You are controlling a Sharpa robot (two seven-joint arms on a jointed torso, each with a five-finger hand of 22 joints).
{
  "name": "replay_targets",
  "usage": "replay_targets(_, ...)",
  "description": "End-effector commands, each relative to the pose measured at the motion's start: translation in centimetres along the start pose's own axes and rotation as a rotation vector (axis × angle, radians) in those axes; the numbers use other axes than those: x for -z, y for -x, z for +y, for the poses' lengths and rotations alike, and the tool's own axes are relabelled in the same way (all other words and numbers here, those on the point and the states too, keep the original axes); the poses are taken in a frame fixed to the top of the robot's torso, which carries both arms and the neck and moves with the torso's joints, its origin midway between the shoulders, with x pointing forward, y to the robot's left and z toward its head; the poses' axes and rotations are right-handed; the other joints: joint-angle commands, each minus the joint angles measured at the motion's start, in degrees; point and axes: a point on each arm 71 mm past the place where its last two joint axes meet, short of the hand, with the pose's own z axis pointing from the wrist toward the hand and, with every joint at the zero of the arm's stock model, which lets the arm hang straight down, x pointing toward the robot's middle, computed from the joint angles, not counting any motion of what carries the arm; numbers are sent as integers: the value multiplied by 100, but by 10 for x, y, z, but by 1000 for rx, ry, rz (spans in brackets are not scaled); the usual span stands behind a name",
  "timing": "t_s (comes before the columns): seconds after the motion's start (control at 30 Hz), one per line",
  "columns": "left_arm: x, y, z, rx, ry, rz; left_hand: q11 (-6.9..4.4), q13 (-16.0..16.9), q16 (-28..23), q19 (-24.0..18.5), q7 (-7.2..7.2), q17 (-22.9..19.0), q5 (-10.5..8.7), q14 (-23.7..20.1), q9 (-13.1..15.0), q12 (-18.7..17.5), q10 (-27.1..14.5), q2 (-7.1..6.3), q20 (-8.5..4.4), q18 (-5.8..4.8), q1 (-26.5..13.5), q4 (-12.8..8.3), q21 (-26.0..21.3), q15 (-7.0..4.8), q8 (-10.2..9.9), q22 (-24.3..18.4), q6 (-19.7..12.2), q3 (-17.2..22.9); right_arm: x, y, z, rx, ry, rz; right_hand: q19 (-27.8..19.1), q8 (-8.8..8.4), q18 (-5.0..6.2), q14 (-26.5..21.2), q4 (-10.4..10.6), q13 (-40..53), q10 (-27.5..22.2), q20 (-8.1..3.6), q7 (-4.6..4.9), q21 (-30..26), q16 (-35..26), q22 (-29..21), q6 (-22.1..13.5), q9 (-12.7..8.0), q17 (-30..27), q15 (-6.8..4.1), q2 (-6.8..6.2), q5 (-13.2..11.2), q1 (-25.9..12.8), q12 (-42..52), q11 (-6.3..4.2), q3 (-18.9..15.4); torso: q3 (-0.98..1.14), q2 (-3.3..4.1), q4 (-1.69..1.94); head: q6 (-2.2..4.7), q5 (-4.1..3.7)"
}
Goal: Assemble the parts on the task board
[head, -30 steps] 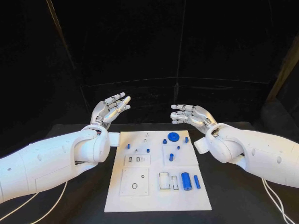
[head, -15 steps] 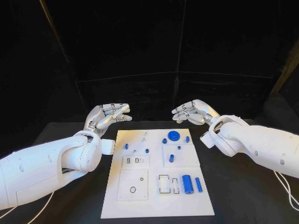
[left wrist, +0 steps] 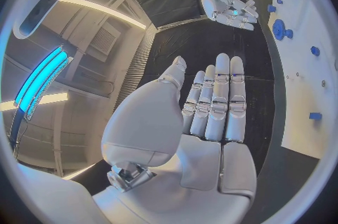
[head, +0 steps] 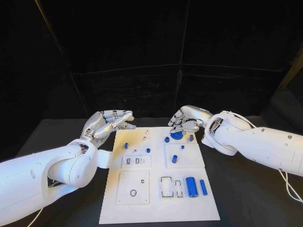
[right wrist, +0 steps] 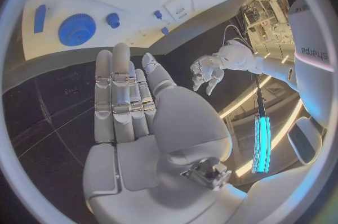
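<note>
Presently both hands hang over the far end of the task board (head: 124, 208), neither holding anything. Right hand (head: 186, 119): fingers loosely apart and bent downward, poised just above and behind the blue gear (head: 177, 135), the round toothed part near the board's far edge. Left hand (head: 111, 121): fingers apart, empty, beside the board's far-left corner over the black desk (head: 49, 137), well apart from any part.

Key relation: the gear lies directly under and slightly nearer the robot than the right hand's fingertips; the right wrist view shows the gear just beyond those fingertips, flat on the board, its axis upright. Right hand is plainly the nearer one; judged likely to take it.

Other parts: small blue pegs (head: 126, 145) scattered mid-board; a thick blue cylinder (head: 190, 186) and a slim blue bar (head: 203, 187) lie side by side near the robot's end, long axes running away from the robot. All look unassembled, so the task seems barely begun.
</note>
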Motion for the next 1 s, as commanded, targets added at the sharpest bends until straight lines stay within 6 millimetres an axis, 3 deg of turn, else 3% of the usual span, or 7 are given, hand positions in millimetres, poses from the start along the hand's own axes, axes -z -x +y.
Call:
replay_targets(0.03, 2, -5, -3, 2, -6, 37, 10, 5, 13, 43, -2, 9, -17, 42, -10, -30, 40, -3, 5, 35, 43, -40, 16, 5, -20, -7, 26, -5, -3, -5, 4, 205, -29, 85, 43, -72, 64, 269, 10, -5, -95, 8, -11, 134, 213, 80, -54, -6, 167, -2, -6, -13, -89, -76, 0, -4, 2, 137, 50, -10, -20)
replay_targets(0.33, 4, -8, -4, 9, -4, 47, 11, 4, 11, 45, -1, 13, -17, 42, -10, -34, 43, -1, 4, 34, 40, -40, 14, 5, -22, -8, 29, -7, -8, -10, 11, 296, -38, 123, 91, -157, 46, 205, 10, 9, -380, 19, -31, 623, 950, 470, -102, 3, 758, 8, -27, -36, -180, -115, 32, 1, 8, 229, 46, 5, -30)
replay_targets(0.7, 5, -10, -6, 11, -6, 52, 18, 0, 1, 49, 9, 28, -16, 36, -14, -57, 40, 5, 4, 32, 27, -40, 5, 10, -38, -15, 28, -14, -16, -12, 13, 325, -46, 136, 514, -156, -126, 121, 5, 71, -393, 21, -46, 1613, 2003, 1772, -169, 4, 1749, 5, 15, -13, -165, -78, 18, 122, 0, 273, 59, -13, -27)
replay_targets(0.87, 4, -9, -7, 9, -7, 50, 20, -1, -2, 50, 12, 33, -16, 35, -15, -64, 39, 7, 4, 31, 25, -41, 2, 11, -43, -18, 26, -16, -19, -12, 13, 330, -49, 129, 707, -156, -202, 122, 5, 82, -427, 35, -33, 1988, 2550, 2299, -178, 4, 2304, 18, 23, -4, -166, -84, 32, 203, 9, 275, 63, -35, 0)
replay_targets(1.0, 4, -8, -9, 9, -9, 52, 20, -1, -2, 50, 12, 33, -16, 35, -15, -64, 39, 7, 4, 31, 25, -41, 2, 11, -43, -18, 26, -16, -21, -13, 14, 331, -49, 131, 817, -155, -243, 127, 7, 90, -439, 43, -30, 2203, 2886, 2602, -183, 4, 2644, 24, 32, -5, -176, -82, 36, 267, 6, 295, 48, -16, 21)
